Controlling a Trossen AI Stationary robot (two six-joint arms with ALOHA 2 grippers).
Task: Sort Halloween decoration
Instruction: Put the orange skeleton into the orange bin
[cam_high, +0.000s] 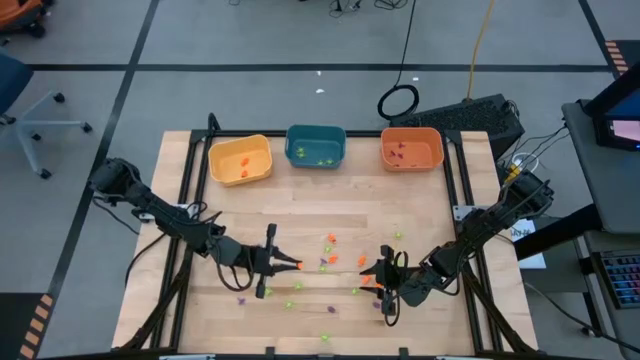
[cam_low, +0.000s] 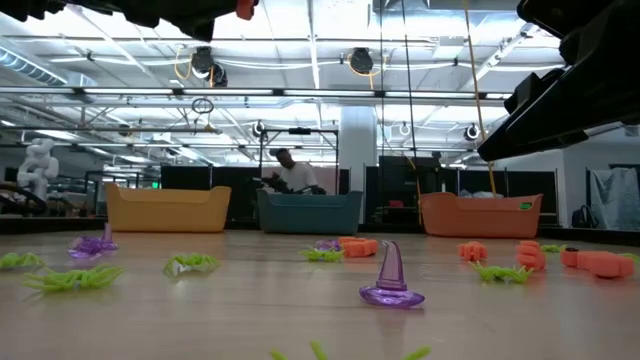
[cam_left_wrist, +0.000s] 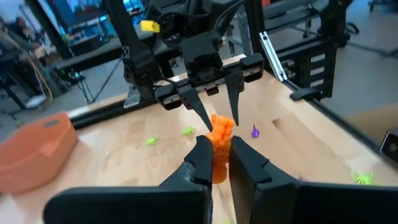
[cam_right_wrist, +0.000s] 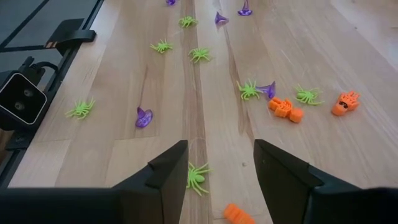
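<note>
One orange trinket (cam_left_wrist: 219, 138) between left pincer (cam_left_wrist: 217, 163)

Along the far edge of my worktop (cam_high: 300, 205): yellow bin (cam_high: 240, 160), teal bin (cam_high: 316, 146), orange bin (cam_high: 411, 149), side by side. Beyond it I see a cable coil (cam_high: 398, 102) on the floor and a person (cam_low: 292, 174).

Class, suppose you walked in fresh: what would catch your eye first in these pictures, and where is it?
The left gripper pinching an orange trinket above the table's middle stands out. Next, green spiders and purple hats scattered across the wood, under the open right gripper. Three bins line the far edge.
</note>
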